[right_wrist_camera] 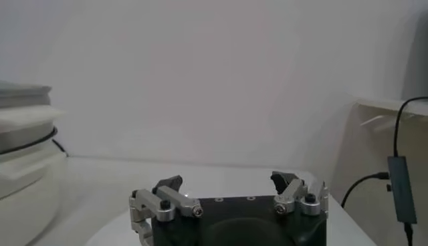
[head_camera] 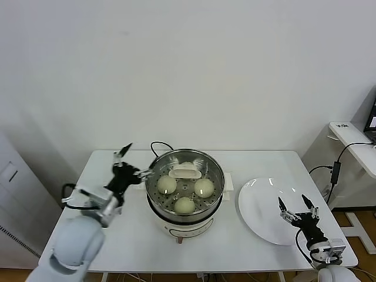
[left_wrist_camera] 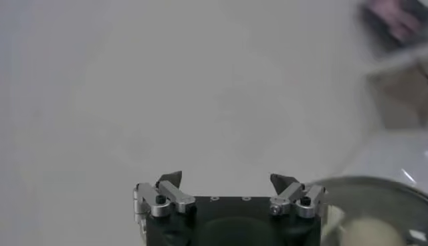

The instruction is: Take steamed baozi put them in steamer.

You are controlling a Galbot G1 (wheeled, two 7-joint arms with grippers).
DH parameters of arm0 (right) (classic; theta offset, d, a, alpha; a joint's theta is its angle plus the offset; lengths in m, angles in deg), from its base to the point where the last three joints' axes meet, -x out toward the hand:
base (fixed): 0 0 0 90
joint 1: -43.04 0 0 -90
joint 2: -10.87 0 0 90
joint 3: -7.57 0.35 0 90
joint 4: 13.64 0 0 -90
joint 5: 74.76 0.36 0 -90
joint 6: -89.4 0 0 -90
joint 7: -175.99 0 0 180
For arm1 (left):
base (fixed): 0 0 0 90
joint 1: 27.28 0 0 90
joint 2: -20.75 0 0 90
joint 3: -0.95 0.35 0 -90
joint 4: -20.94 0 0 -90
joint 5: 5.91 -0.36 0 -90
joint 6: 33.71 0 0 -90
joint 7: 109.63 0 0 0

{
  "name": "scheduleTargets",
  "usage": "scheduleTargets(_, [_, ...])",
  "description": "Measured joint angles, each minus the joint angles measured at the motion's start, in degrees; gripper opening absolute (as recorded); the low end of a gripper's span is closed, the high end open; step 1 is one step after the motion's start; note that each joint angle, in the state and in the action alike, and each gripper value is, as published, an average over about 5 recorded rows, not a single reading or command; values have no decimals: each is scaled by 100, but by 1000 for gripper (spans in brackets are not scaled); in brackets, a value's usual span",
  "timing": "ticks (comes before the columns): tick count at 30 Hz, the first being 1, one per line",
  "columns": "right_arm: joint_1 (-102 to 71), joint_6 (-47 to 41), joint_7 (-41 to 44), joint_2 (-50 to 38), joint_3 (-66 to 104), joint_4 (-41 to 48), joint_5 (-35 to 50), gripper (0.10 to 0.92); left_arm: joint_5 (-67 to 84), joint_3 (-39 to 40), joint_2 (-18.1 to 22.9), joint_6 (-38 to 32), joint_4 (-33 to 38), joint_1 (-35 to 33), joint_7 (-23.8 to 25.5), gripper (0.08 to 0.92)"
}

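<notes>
3 steamed baozi (head_camera: pixel 184 192) sit inside the steamer (head_camera: pixel 216 194); plate (head_camera: pixel 258 222) bare.

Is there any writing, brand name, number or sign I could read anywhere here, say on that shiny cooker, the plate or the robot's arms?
None can be read.
steamer: a small dark mark low on its white base, too small to read.
side table: a tiny dark mark on its top, too small to read.
plate: plain white, no text.
left pincer and right pincer: bare metal and black parts, no lettering visible.
</notes>
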Motion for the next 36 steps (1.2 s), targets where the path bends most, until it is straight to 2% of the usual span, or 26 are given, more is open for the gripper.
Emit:
scheduleTargets(7, [19, -132, -114, -13, -51, -40, 45, 823, 476, -545, -50, -290, -542, -508, -82, 823])
scheduleTargets(16, [23, -199, -275, 7, -110, -47, 71, 823, 723, -767, -1, -472, -1055, -848, -75, 823])
scheduleTargets(36, [91, -348, -489, 25, -209, -32, 74, 823, 977, -860, 74, -623, -1469, -983, -82, 823])
